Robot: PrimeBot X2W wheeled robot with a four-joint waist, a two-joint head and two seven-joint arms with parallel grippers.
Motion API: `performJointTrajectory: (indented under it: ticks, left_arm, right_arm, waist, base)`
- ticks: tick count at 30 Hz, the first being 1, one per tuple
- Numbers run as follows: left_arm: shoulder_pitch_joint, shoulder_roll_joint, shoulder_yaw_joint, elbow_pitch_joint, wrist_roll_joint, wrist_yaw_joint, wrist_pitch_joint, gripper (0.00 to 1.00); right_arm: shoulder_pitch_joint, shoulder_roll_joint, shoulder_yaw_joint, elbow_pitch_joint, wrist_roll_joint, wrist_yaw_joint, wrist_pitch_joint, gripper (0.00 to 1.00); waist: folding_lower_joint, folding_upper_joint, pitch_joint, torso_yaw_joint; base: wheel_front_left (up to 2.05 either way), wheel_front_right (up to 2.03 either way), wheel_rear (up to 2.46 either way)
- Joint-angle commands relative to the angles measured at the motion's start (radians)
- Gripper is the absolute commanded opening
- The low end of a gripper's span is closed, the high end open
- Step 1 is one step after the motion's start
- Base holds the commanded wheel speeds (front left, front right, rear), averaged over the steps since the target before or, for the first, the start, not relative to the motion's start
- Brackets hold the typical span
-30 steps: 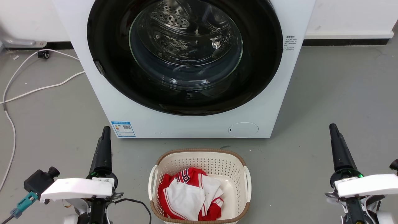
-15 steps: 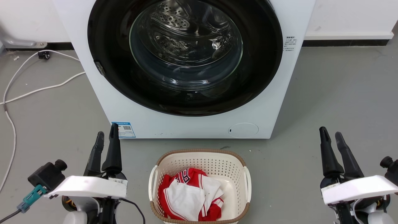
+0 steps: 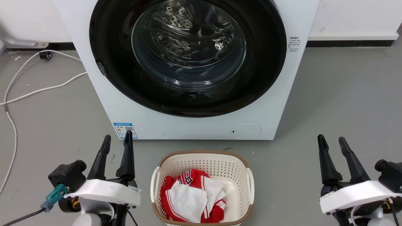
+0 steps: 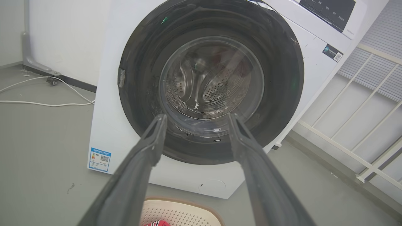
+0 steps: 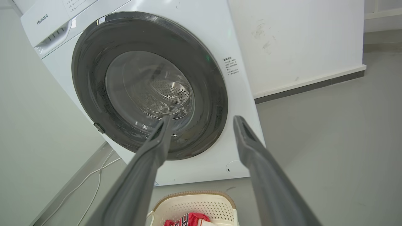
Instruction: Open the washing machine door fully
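Observation:
The white washing machine [image 3: 201,125] stands straight ahead on the grey floor. Its washing machine door [image 3: 110,37], a glossy black disc with a clear glass bowl at the centre, lies flush against the front, closed. The same door [image 4: 141,62] shows in the left wrist view and again [image 5: 91,69] in the right wrist view. My left gripper [image 3: 117,141] hovers open at the lower left, well short of the machine. My right gripper [image 3: 331,142] is open too, at the lower right, beside the machine's right corner. Neither holds anything.
A cream perforated laundry basket [image 3: 238,166] with red and white clothes sits on the floor between my grippers, just in front of the machine. White cables [image 3: 37,91] trail over the floor at the left. A small round white flap [image 3: 246,131] marks the machine's lower front.
Both grippers turned and stayed open, their fingers now showing apart. The left arm shifted right and the right arm shifted left and slightly down. The door has not moved.

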Motion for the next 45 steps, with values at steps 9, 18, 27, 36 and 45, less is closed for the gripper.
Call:
performJointTrajectory:
  ticks: [9, 18, 27, 36, 45]
  left_arm:
    - [-0.005, 0.024, -0.028, 0.011, 0.118, 0.028, -0.03, 1.0]
    - [-0.013, 0.037, -0.049, 0.017, 0.2, 0.046, -0.052, 1.0]
    - [-0.011, 0.044, -0.054, 0.009, 0.266, 0.068, -0.072, 1.0]
    - [-0.009, 0.047, -0.056, 0.007, 0.327, 0.079, -0.089, 1.0]
    - [0.002, 0.042, -0.054, 0.002, 0.379, 0.085, -0.105, 1.0]
  right_arm:
    - [0.015, 0.003, 0.003, -0.024, -0.115, 0.0, 0.005, 1.0]
    - [0.021, 0.004, 0.005, -0.032, -0.194, 0.0, 0.002, 1.0]
    - [0.026, 0.004, 0.012, -0.031, -0.242, 0.0, -0.003, 1.0]
    - [0.029, 0.005, 0.014, -0.035, -0.299, 0.0, -0.011, 1.0]
    - [0.031, 0.006, 0.017, -0.038, -0.348, 0.0, -0.021, 1.0]
  waist:
    - [0.0, 0.0, -0.001, -0.001]
    - [0.0, 0.0, -0.002, -0.001]
    - [0.0, 0.0, -0.001, -0.004]
    - [0.0, 0.0, 0.002, -0.007]
    - [0.0, 0.0, 0.003, -0.007]
  base:
    - [0.0, 0.0, 0.0]
    - [0.0, 0.0, 0.0]
    - [0.0, 0.0, 0.0]
    - [0.0, 0.0, 0.0]
    - [0.0, 0.0, 0.0]
